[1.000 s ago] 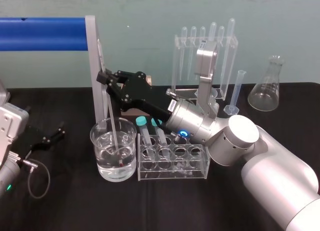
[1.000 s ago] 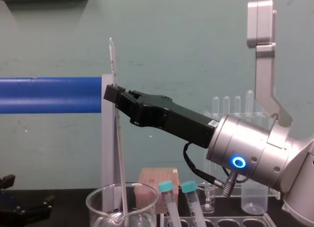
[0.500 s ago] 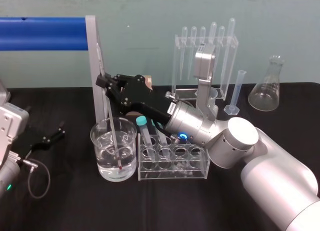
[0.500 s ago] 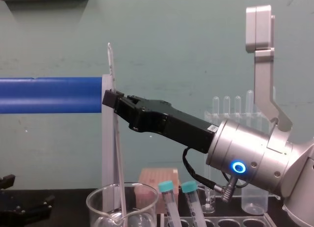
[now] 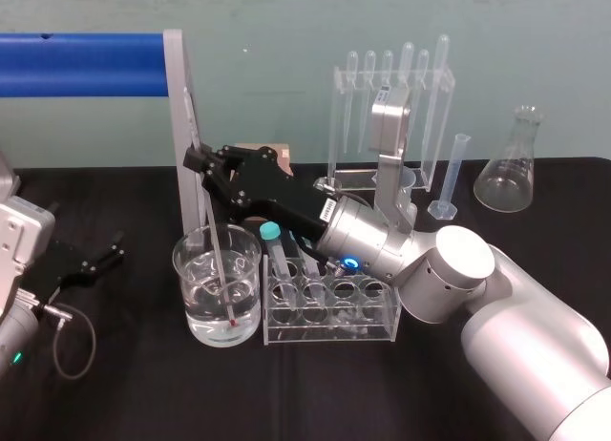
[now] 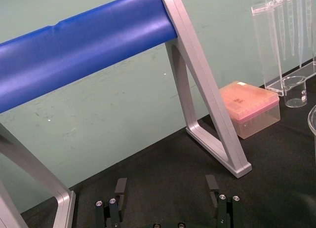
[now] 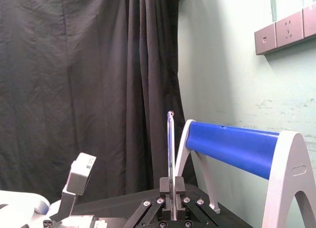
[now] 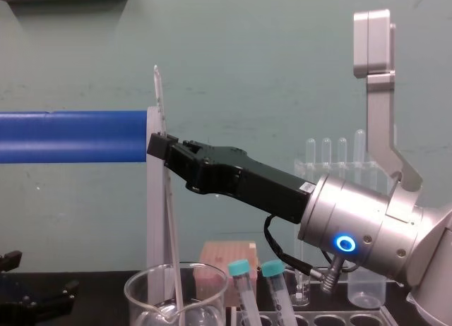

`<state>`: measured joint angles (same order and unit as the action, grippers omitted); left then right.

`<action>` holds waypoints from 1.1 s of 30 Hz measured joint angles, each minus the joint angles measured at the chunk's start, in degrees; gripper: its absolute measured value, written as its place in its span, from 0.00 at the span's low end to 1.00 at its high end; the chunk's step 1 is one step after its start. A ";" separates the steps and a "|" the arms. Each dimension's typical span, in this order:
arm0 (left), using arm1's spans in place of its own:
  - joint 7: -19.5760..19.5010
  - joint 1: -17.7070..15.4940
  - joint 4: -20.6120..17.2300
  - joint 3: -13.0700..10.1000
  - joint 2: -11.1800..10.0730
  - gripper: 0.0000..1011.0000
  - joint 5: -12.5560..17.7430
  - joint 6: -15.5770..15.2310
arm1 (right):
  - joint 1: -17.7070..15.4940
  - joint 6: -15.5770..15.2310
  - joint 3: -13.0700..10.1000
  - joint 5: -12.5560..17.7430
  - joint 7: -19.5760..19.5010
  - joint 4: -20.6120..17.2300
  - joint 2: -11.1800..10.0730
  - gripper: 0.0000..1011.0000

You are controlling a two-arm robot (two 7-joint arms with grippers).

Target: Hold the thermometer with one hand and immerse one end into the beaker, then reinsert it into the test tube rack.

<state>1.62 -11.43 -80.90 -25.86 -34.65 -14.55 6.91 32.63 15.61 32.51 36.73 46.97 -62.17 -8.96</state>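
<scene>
My right gripper [image 5: 198, 161] is shut on the thermometer [image 5: 212, 231], a thin clear rod held nearly upright. Its lower end with a red tip sits down in the water inside the large glass beaker [image 5: 187, 298]. From the chest, the thermometer [image 8: 169, 227] runs from above the right gripper [image 8: 161, 144] down into the beaker [image 8: 141, 294]. In the right wrist view the thermometer [image 7: 171, 149] stands between the closed fingers. The test tube rack [image 5: 329, 331] stands just right of the beaker, under my right wrist. My left gripper [image 6: 166, 186] is held open above the table at far left.
Two teal-capped tubes [image 5: 271, 233] stand in the rack's left holes. A blue bar on a grey frame [image 5: 86, 64] rises right behind the beaker. A pipette stand [image 5: 391, 116], graduated cylinder [image 5: 453, 174] and conical flask [image 5: 511, 174] stand at the back right. A pink box [image 6: 249, 109] lies behind.
My right gripper has lowered a little with the thermometer, so the rod sits slightly deeper in the beaker. The left arm has not moved.
</scene>
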 joint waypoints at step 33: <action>0.00 0.00 0.00 0.00 0.00 1.00 0.00 0.00 | 0.13 -0.35 0.30 -0.70 0.14 0.75 0.02 0.06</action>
<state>1.62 -11.43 -80.90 -25.86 -34.65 -14.55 6.91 32.76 15.26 32.82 36.03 47.11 -61.42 -8.94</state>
